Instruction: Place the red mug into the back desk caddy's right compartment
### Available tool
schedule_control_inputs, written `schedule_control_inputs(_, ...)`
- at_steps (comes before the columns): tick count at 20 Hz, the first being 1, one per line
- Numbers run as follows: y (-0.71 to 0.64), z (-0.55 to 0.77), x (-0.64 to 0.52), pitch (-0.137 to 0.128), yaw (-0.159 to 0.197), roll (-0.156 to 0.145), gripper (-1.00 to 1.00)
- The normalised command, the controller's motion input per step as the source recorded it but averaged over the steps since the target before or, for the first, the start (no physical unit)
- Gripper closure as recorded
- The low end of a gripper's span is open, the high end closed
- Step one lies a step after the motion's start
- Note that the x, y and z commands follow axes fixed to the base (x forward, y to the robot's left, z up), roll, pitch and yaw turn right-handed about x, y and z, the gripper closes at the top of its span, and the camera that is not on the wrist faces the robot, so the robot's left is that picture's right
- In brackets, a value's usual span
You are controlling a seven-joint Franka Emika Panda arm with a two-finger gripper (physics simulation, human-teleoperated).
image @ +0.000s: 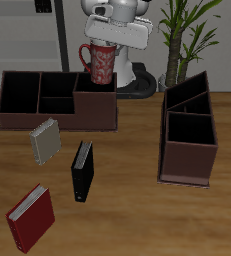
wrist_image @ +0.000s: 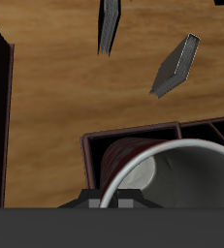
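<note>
One red mug (image: 99, 62), pale pattern on the outside, loop handle showing on its side, held upright in the air by the claw (image: 101, 46). It hangs above the large undivided end section, the right compartment (image: 95, 103), of the back desk caddy (image: 57, 101). Mug base appears to sit above the caddy rim, not yet down inside; whether it touches the rim cannot be told from the exterior view.

Wrist view: mug rim (wrist_image: 172, 174) fills the near field, greyish-white inside visible, with the dark-brown caddy wall (wrist_image: 133, 136) and black compartment floor directly beyond it. The claw's fingertips show at the bottom centre, closed on the mug's wall at its rim; the mug is aloft under the arm, and the claw is pinching the mug.

Caddies: two. The long, low one stands along the bench's back edge with the mug over it; the second, equally low caddy (image: 189, 127), with slanted walls, stands well apart toward the bench's other side edge.

Books: three, all on the bench (image: 127, 200) in front of the long caddy. One grey book (image: 44, 140) nearest the caddy, one black book (image: 82, 170) beside it, one red book (image: 31, 217) near the front corner.

One potted plant (image: 183, 35) behind the bench's back edge.
</note>
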Motion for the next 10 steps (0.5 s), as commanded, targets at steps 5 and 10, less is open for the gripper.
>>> schedule_control_inputs(5, 0.00, -0.16, 0.01, 0.004, -0.034, -0.014, 1.00)
schedule_control_inputs(10, 0.09, -0.21, -0.06, 0.008, -0.052, 0.016, 1.00)
